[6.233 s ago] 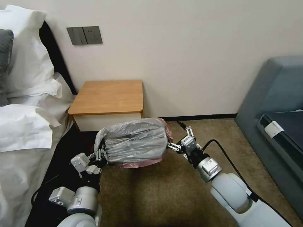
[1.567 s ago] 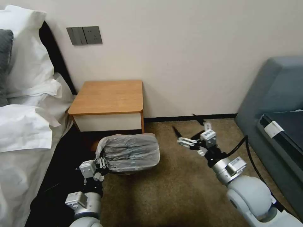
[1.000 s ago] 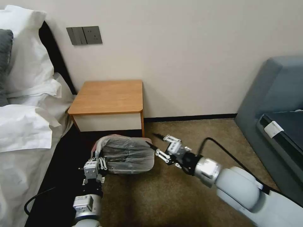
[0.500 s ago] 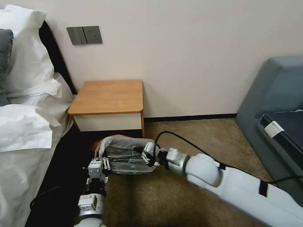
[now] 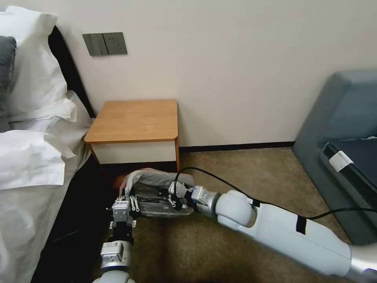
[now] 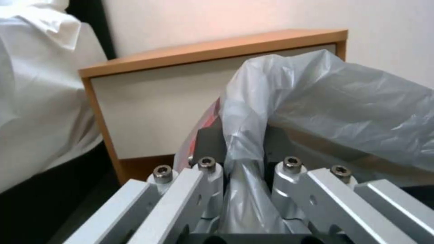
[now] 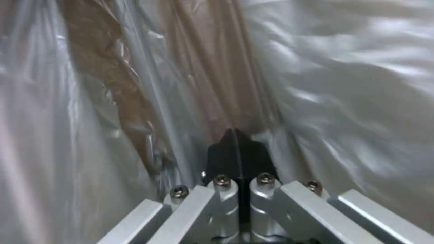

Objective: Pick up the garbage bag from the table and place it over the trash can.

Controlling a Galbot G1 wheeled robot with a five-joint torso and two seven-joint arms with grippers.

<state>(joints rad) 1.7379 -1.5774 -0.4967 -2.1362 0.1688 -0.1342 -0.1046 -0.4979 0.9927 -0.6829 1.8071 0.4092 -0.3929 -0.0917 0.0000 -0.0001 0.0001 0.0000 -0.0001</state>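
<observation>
The garbage bag (image 5: 151, 182), crinkly grey plastic with a pinkish rim, hangs above the carpet in front of the table (image 5: 133, 120). No trash can is to be seen. My left gripper (image 5: 125, 199) is at the bag's left edge. In the left wrist view it (image 6: 244, 149) is shut on a bunched strand of the bag (image 6: 334, 98), with the table (image 6: 203, 54) just behind. My right gripper (image 5: 168, 195) reaches from the right into the bag's hollow. In the right wrist view it (image 7: 235, 135) is shut, its black pads touching, with bag folds (image 7: 343, 84) all around.
A bed with white linen (image 5: 31, 157) runs along the left, close to my left arm. At the right stands a grey sofa (image 5: 341, 125). The right arm's black cable (image 5: 220, 177) loops over the open carpet (image 5: 251, 169).
The bag came down a little, still in mid-air. My right gripper let go, swung away to the right, then came back and pushed shut into the bag. The left gripper kept its hold.
</observation>
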